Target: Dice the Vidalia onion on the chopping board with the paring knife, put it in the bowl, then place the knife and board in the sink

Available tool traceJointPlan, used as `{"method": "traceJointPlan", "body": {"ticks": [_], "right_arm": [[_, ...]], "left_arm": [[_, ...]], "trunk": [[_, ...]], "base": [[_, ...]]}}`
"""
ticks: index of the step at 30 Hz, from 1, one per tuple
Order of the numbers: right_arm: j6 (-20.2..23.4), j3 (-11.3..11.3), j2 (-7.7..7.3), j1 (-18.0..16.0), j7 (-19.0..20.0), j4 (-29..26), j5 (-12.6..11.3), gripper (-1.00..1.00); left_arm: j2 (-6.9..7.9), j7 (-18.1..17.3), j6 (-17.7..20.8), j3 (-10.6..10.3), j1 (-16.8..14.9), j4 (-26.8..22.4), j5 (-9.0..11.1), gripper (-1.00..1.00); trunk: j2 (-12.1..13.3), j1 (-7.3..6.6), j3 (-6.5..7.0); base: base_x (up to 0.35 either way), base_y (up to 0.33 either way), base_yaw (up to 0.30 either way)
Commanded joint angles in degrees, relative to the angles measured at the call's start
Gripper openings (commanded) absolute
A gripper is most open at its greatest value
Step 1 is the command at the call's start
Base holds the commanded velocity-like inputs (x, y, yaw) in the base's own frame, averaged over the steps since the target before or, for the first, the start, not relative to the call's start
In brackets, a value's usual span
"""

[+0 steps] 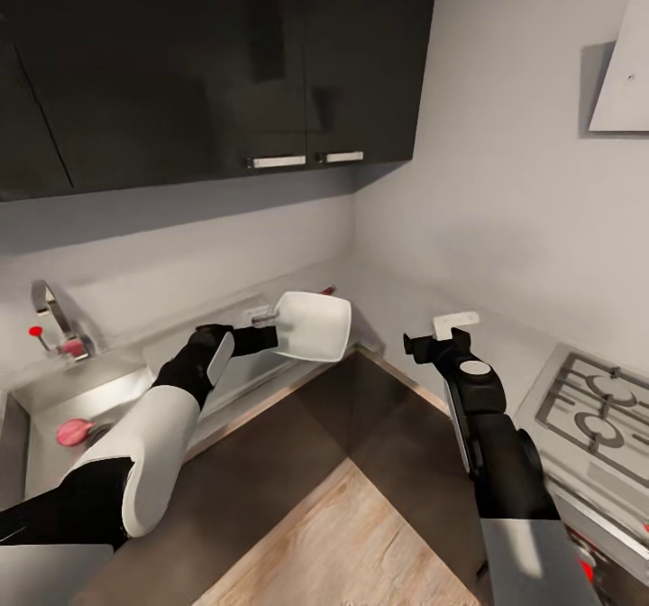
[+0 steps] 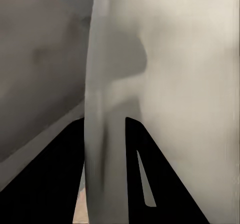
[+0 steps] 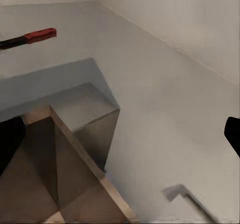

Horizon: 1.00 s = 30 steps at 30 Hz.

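My left gripper (image 1: 269, 337) is shut on the rim of the white bowl (image 1: 314, 325) and holds it tilted on edge above the countertop (image 1: 397, 313) near the corner. In the left wrist view the bowl's rim (image 2: 102, 109) runs between the black fingers (image 2: 165, 189). The sink (image 1: 36, 462) is at the left, with a pink lump, the Vidalia onion (image 1: 74, 430), in its basin. The paring knife (image 3: 31, 36) lies on the countertop (image 3: 165, 84), red handle toward the wall. My right gripper (image 1: 435, 343) hovers open and empty over the counter. The chopping board is out of view.
A chrome tap (image 1: 52, 317) with a red dot stands behind the sink. Black upper cabinets (image 1: 216, 56) hang over the counter. A gas hob (image 1: 599, 399) is at the right, with a hood (image 1: 624, 65) above it. A small white object (image 1: 455, 320) lies on the counter.
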Motion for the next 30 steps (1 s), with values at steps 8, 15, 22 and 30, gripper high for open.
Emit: {"method": "traceJointPlan", "body": {"ticks": [8,15,22,30], "right_arm": [[0.24,-0.10,0.05,-0.05,0.58,-0.08,0.59,1.00],[0.24,-0.08,0.05,-0.05,0.58,-0.09,0.59,1.00],[0.24,-0.11,0.05,-0.05,0.58,-0.11,0.59,1.00],[0.24,-0.09,0.05,-0.05,0.58,-0.11,0.59,1.00]], "left_arm": [[-0.08,-0.81,0.44,0.38,-0.07,-0.05,0.22,-1.00],[-0.10,-0.84,0.44,0.35,-0.07,-0.08,0.22,-1.00],[-0.12,-0.82,0.44,0.34,-0.05,-0.06,0.22,-1.00],[-0.14,-0.82,0.44,0.34,-0.07,-0.06,0.22,-1.00]], "trunk": [[-0.14,0.00,-0.14],[-0.14,0.00,-0.14],[-0.14,0.00,-0.14],[-0.14,0.00,-0.14]], "base": [[-0.333,0.000,0.179],[-0.332,0.050,0.183],[-0.322,0.146,0.184],[-0.294,0.200,0.184]]}}
